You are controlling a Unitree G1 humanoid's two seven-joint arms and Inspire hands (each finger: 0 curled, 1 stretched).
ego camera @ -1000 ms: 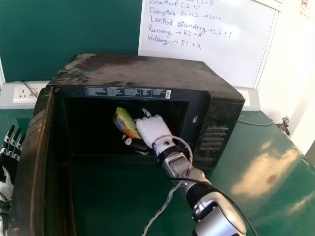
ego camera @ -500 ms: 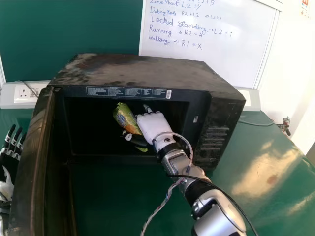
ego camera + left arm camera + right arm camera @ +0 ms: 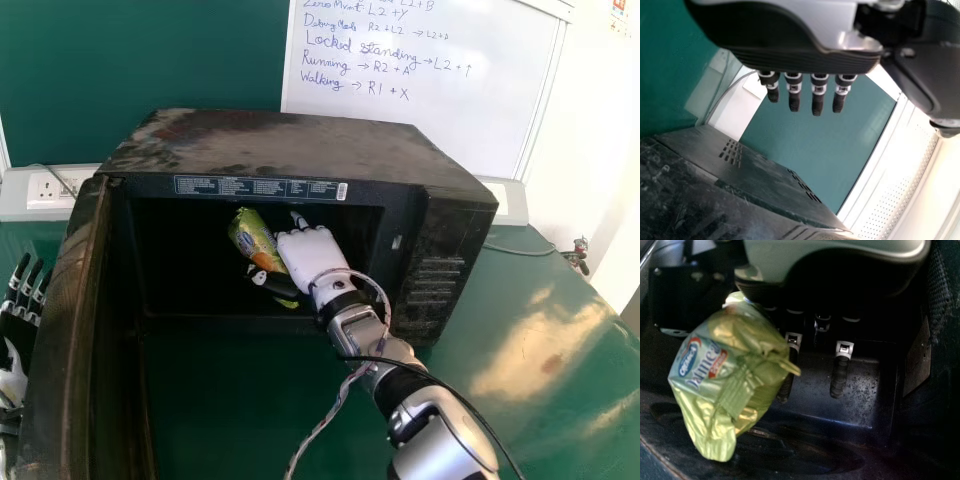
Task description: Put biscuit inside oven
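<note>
Green wall [image 3: 150,70] fills ten to twelve o'clock behind the work, with a socket [image 3: 48,188] at ten and a whiteboard [image 3: 430,95] at one; the glossy green table [image 3: 530,350] spreads out to four.

At eight o'clock in the head view, the left hand [image 3: 14,382] is open, upright and empty, fingers straight and pointing towards twelve. Just to its right stands the oven's open door [image 3: 55,350], and then the oven [image 3: 290,140] itself, its mouth facing the robot.

Biscuit [image 3: 252,235] is inside the mouth, left of its middle, tilted with its upper end towards eleven. It is in the grip of the right hand [image 3: 308,258], which lies at its right side, pale back up, the dark thumb [image 3: 272,283] crossing the lower part of the pack. From there the arm [image 3: 375,345] slants down to five o'clock, a loose cable [image 3: 338,400] looping beside it.

Left wrist view: the fingers [image 3: 817,95] hang straight in a row, apart from the oven's casing, and slots [image 3: 731,152] are cut in that casing. Right wrist view: the pack's crumpled green-gold wrapper shows its folded end, and beside it two fingers [image 3: 840,375] extend straight against a speckled dark surface.
</note>
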